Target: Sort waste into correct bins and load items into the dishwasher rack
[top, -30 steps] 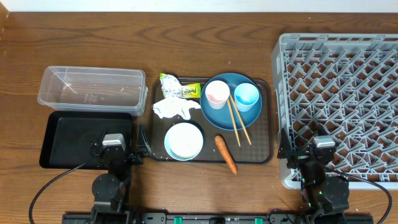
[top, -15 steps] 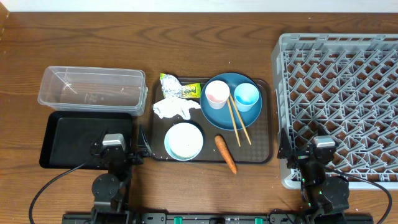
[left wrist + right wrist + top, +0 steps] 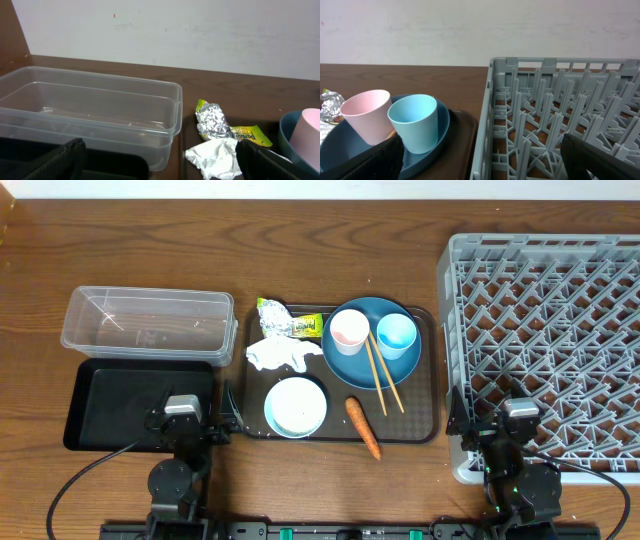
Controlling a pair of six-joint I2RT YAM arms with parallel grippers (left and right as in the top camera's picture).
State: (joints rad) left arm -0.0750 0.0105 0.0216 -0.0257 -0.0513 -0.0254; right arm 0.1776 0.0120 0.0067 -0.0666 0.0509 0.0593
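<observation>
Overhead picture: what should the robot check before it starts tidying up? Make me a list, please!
1. Left gripper open, holding nothing: ok.
2. Right gripper open, holding nothing: ok.
3. Clear tub empty: ok.
4. Black tray empty: ok.
5. Rack has free space: ok.
6. Carrot lying free, nothing on it: ok.

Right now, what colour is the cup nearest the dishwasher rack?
Light blue. The blue cup shows best in the right wrist view, beside the pink cup.
</observation>
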